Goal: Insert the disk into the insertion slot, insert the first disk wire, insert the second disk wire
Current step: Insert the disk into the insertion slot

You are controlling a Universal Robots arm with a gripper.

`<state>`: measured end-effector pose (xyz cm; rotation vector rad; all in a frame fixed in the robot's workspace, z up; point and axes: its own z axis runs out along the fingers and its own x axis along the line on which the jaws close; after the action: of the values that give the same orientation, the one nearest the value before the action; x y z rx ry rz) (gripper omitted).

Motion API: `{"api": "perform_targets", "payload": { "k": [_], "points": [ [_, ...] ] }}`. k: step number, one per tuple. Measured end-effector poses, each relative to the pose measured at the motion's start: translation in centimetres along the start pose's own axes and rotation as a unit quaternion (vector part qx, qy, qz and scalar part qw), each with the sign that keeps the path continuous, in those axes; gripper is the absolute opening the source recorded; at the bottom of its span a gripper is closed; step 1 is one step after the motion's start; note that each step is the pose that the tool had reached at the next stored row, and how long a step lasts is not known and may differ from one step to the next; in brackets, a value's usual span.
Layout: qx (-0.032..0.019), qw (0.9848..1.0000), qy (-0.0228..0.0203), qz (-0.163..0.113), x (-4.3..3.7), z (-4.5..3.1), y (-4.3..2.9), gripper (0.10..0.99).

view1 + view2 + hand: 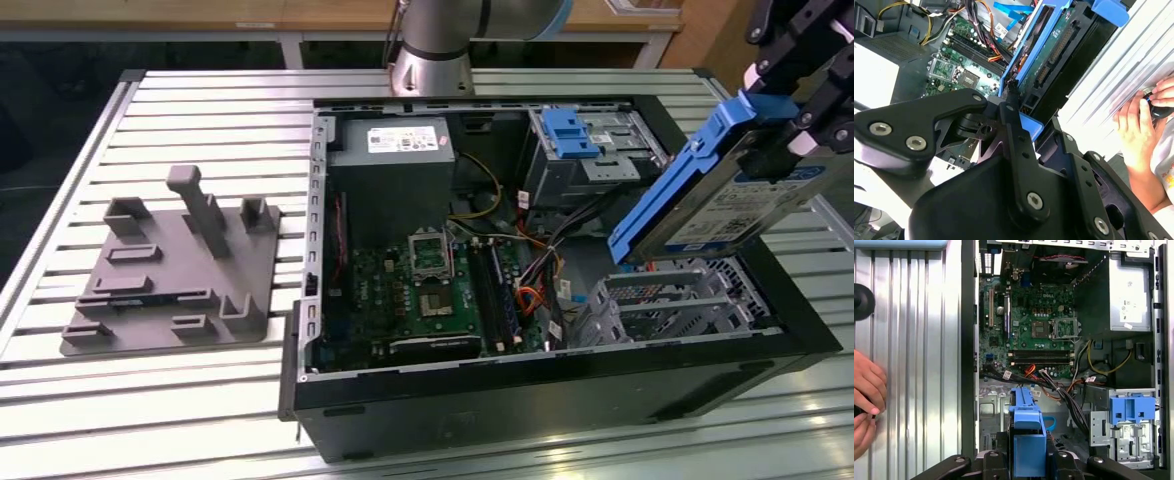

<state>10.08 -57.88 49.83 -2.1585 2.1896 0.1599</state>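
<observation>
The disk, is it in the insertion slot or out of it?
Out. The gripper holds the disk tilted above the case, its lower end over the empty insertion slot.

A table (200,110) of ribbed silver metal slats carries two things. An open black computer case (534,405) lies on its side toward the exterior view's right, its inside facing up. Just beside it, toward the exterior view's left, lies a flat grey fixture plate (147,300) with several upright posts and blocks.

Gripper (790,100) up high, tilted, w/ fingers (1015,131) clamped on disk (727,205).
</observation>
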Motion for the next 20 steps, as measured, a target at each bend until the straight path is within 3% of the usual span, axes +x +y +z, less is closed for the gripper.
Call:
{"api": "perform_targets", "payload": {
  "k": [13,20],
  "points": [
    [0.0018,1.0000,0.0000,-0.001,0.00,0.00,-0.03,0.365],
    [0.0018,1.0000,0.0000,-0.001,0.00,-0.01,-0.59,0.365]
  ]
}}
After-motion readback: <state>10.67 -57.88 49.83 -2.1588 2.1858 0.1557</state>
